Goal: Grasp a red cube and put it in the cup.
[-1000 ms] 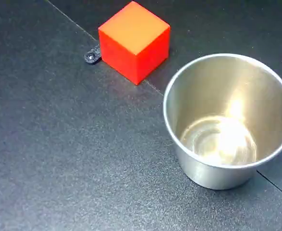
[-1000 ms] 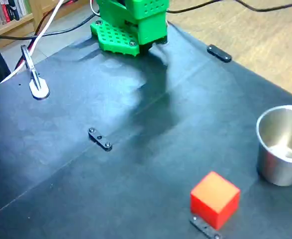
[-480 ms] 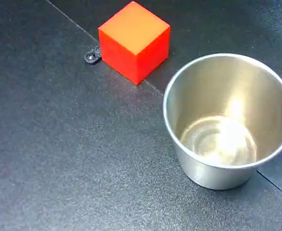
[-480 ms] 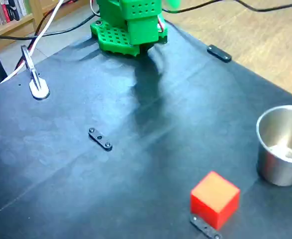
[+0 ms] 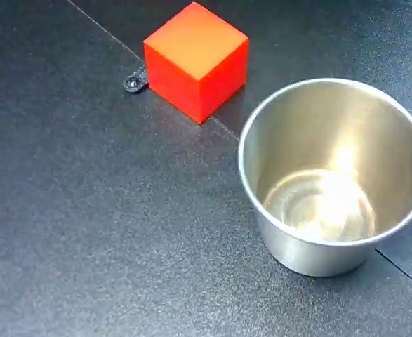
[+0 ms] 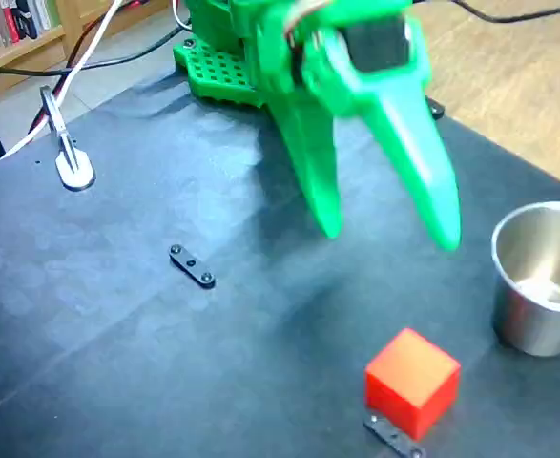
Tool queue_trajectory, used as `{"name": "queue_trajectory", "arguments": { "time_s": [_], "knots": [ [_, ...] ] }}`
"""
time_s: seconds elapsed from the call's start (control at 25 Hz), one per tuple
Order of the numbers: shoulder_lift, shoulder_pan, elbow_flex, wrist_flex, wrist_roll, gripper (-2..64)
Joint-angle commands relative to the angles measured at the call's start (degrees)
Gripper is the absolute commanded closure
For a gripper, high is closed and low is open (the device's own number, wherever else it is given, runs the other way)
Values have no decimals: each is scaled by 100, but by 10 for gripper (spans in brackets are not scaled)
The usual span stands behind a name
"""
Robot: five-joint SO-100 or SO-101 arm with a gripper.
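Note:
The red cube (image 5: 196,60) (image 6: 411,382) rests on the black table, alone and untouched. Beside it stands the steel cup (image 5: 335,175) (image 6: 539,277), upright and empty; in a fixed view it is at the right edge. My green gripper (image 6: 389,234) hangs above the table in that same view, open, its two long fingers (image 6: 419,162) spread wide and pointing down toward the table behind the cube. Nothing is between them. The close fixed view shows cube and cup only, no gripper.
A small black bracket (image 6: 192,266) lies left of centre, another (image 6: 392,436) at the cube's foot, a third (image 6: 421,102) near the far edge. The green arm base (image 6: 227,67) stands at the back. A white clamp (image 6: 70,164) and cables sit back left.
The arm has swung forward and down from its folded pose at the base; the open gripper now reaches out over the table. Cube and cup have not moved.

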Motion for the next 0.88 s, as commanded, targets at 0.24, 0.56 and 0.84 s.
{"name": "queue_trajectory", "arguments": {
  "time_s": [0.24, 0.56, 0.84],
  "knots": [
    [-694, -62, -220, 958, 44, 209],
    [-1775, -360, -1380, 958, 70, 217],
    [-2610, -563, -1951, 958, 483, 218]
  ]
}}
